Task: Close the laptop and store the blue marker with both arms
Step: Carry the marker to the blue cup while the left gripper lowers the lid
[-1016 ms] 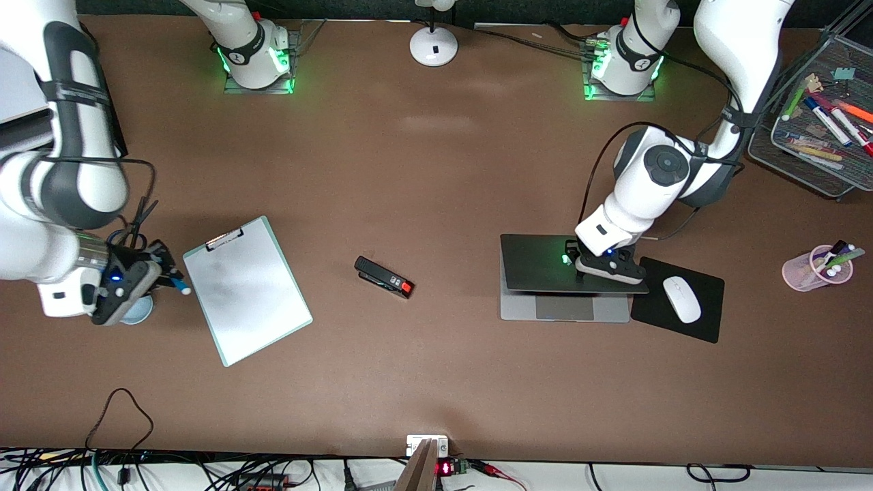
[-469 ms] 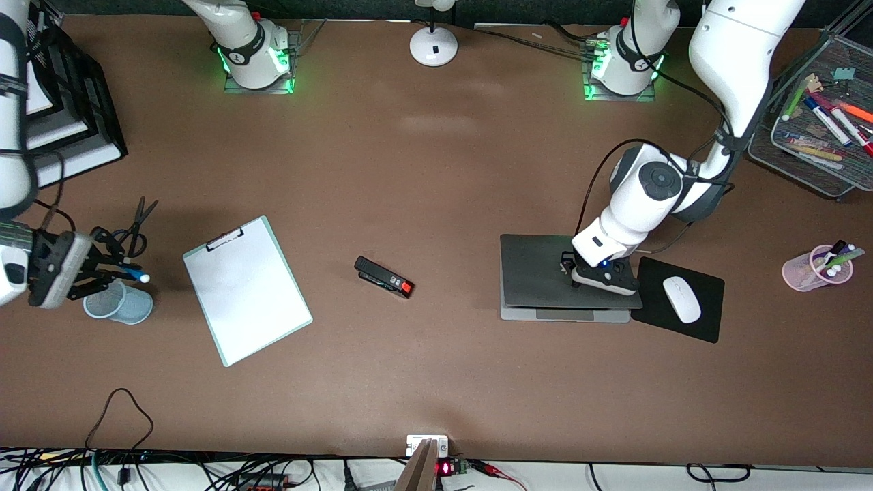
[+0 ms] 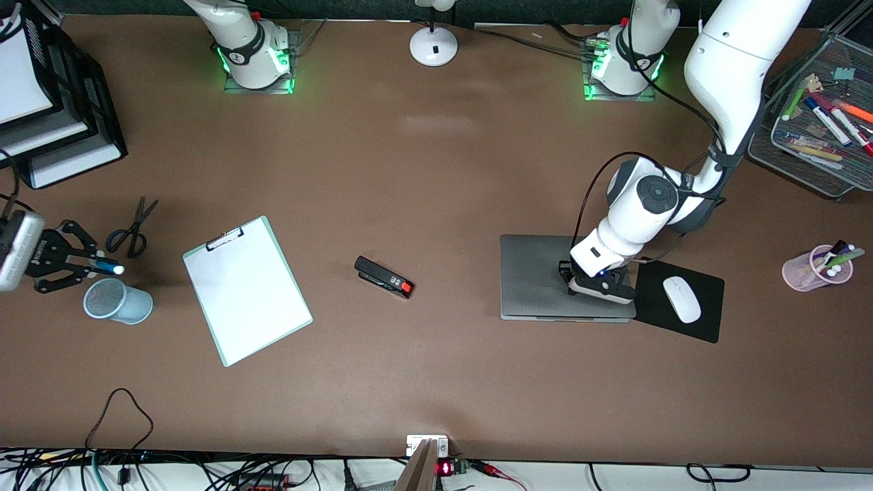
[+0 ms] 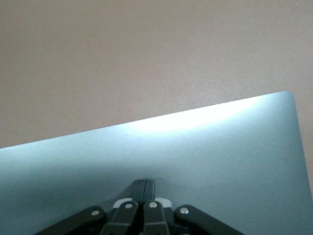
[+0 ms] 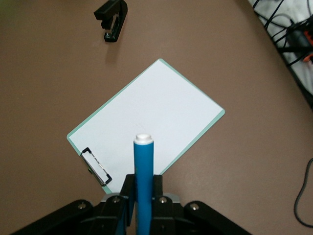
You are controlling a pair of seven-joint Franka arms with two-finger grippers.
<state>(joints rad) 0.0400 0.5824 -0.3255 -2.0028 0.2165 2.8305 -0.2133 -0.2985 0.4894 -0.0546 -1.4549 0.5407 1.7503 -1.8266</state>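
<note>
Front view: we see the laptop (image 3: 566, 278) now almost shut beside the mouse pad (image 3: 678, 300), where half a second ago its lid was a little higher and a second ago it stood well open with the trackpad showing. The left gripper (image 3: 571, 285) rests on the lid, having followed it down. At the right arm's end of the table, the right gripper (image 3: 92, 261) has moved away from the light blue cup (image 3: 117, 302) it hung over a second ago; it now hovers near the scissors (image 3: 131, 229), carrying the blue marker (image 3: 108, 267) level, white end toward the clipboard (image 3: 245, 289). We judge the closing almost done and the storing still open, since the marker is not in the cup.

Left wrist view: the left gripper (image 4: 145, 185) has its fingers pressed together, their tips against the grey lid (image 4: 195, 156), with bare table around the lid's edge.

Right wrist view: the right gripper (image 5: 143, 196) pinches the blue marker (image 5: 143, 186) between its fingers, high over the table, with the clipboard beyond it and the stapler (image 5: 112, 20) in the distance.
</note>
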